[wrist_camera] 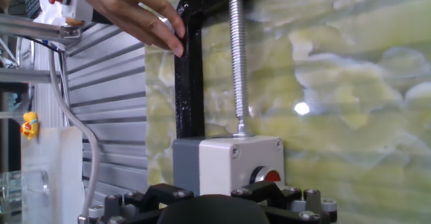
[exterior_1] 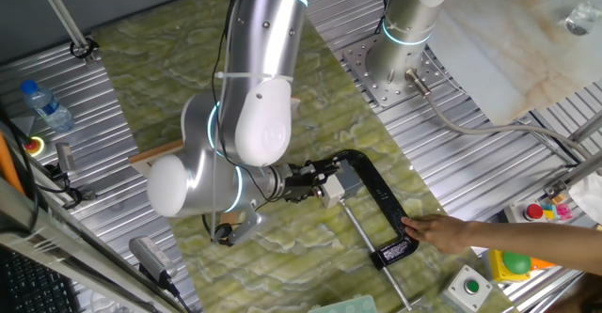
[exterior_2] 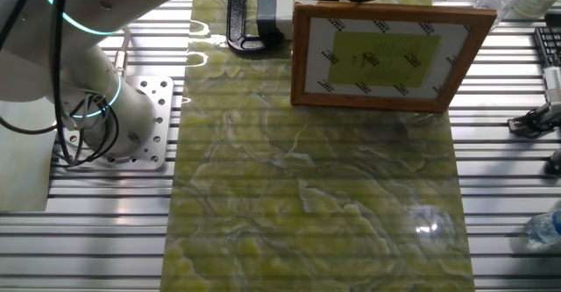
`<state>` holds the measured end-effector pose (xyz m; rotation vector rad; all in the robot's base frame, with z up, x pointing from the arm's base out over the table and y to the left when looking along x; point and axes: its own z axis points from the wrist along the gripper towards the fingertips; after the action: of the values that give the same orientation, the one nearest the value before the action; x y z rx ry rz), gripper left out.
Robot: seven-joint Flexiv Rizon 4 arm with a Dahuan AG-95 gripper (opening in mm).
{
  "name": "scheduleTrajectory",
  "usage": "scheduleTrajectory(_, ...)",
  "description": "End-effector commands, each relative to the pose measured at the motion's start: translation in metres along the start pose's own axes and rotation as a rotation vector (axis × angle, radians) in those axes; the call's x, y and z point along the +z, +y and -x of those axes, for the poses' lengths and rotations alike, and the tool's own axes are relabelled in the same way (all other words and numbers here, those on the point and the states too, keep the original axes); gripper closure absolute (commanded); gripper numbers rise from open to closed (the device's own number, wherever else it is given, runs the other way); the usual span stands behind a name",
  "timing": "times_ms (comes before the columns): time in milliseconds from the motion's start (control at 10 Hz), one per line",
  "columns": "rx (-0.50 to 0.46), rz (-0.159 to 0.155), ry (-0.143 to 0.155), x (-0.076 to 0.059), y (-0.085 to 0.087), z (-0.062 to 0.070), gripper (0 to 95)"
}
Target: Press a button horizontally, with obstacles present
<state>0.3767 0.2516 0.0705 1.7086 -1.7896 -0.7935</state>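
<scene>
1. the button sits on the table, a white-and-grey box held in a black clamp whose screw bears on its top face in the hand view. a small red cap shows low on its front, partly hidden by the gripper.
2. the gripper is right at that face; in one fixed view it meets the box side-on. its fingers are spread, not pressed together.
3. the frame stands upright just beside the box in the other fixed view, its strut poking out behind the arm in one fixed view. judged from this, the push should run level along the table, away from the frame, with no sideways sweep.
4. aim at the red cap, not the box body; a push on the casing would load the clamp instead.
5. a hand rests on the clamp's far end, fingers on its bar. press gently and straight, as a skewed shove could twist the clamp under that hand.
6. keep the wrist low but off the table.
</scene>
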Motion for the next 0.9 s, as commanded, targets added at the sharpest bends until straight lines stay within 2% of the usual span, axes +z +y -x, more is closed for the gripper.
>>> scheduleTrajectory(100, 0.009, -0.003, 0.001, 0.0018, -0.0002, 0.0035, 0.0)
scheduleTrajectory(300, 0.013, -0.003, 0.005, 0.0032, -0.0017, 0.0049, 0.0)
scheduleTrajectory(400, 0.019, -0.005, 0.02, 0.0041, -0.0025, 0.0047, 0.0)
scheduleTrajectory(900, 0.019, 0.004, 0.018, 0.0111, -0.0006, 0.0023, 0.0)
